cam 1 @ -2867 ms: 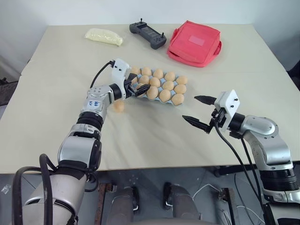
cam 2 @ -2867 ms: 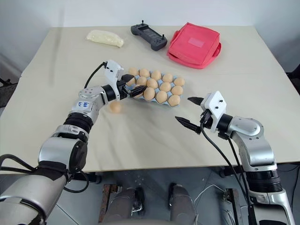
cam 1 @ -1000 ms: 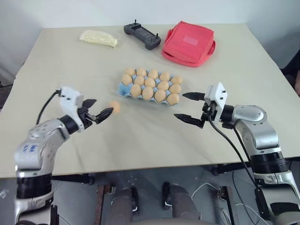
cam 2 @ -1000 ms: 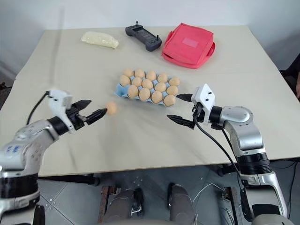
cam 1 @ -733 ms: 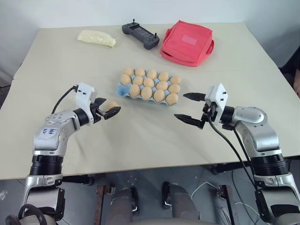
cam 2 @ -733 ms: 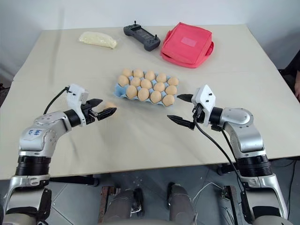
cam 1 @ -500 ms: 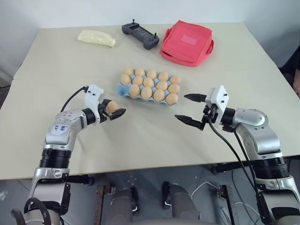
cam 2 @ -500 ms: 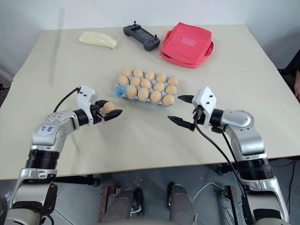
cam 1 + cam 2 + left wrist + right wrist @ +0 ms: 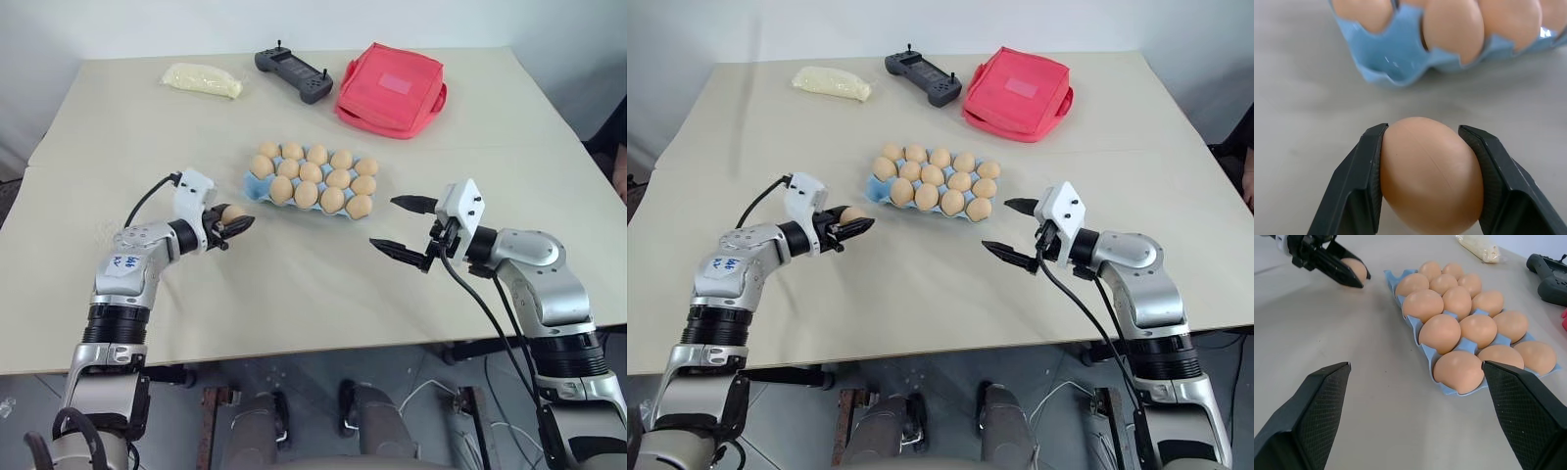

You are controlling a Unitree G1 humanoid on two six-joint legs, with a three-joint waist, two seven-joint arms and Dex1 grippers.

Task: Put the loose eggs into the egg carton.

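My left claw (image 9: 235, 225) is now clenched on the last loose egg (image 9: 1431, 195); a second ago its fingers stood wide with the egg lying just ahead of them on the desk (image 9: 294, 284), so the pick has just happened. The left wrist view shows both pads pressed on the egg's sides, grip across the middle, looks centred. Egg and claw sit toward the desk's left edge, just beside the left end of the egg carton (image 9: 257, 189). The carton lies mid-desk and holds fourteen eggs; one cup at its near-left corner (image 9: 1396, 68) is bare, straight ahead of the held egg. Judgement: task nearly done, what's left is a short carry over that corner cup, lower, release. Risk: egg is smooth, could slip or clip the cup's raised rim. My right claw (image 9: 1011, 231) hangs spread wide, grasping nothing, off the carton's right end, toward the desk's right edge. Red pouch (image 9: 392, 86), black controller (image 9: 295, 73) and pale bag (image 9: 202, 78) along the far edge, untouched.
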